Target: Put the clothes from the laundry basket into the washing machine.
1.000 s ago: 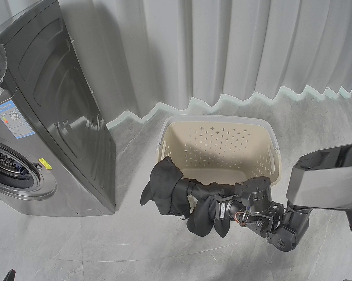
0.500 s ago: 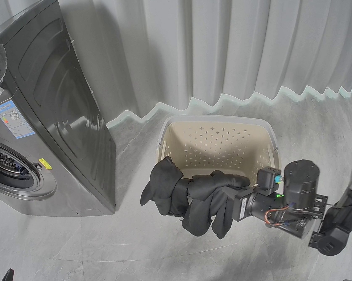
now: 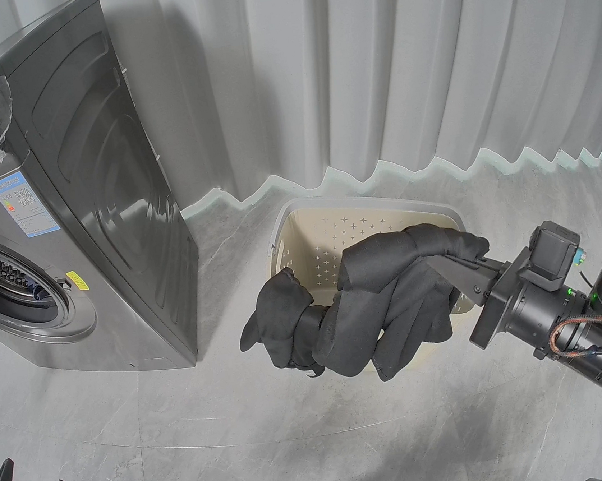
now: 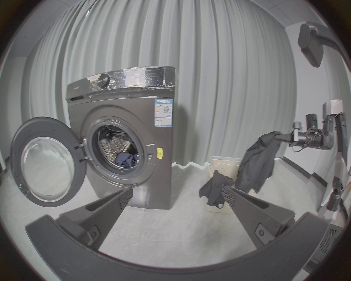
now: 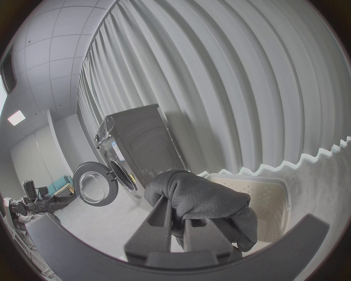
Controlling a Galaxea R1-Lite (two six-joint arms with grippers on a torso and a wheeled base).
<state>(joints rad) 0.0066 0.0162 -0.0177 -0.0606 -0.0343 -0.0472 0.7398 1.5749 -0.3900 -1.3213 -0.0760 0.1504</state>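
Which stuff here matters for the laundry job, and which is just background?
Job:
washer, its open door
basket
garment held in right fingers
second garment over basket rim
clothes in drum

Background:
curtain
floor

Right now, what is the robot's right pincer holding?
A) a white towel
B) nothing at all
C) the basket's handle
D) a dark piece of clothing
D: the right pincer is shut on a dark garment, which hangs from it above the laundry basket.
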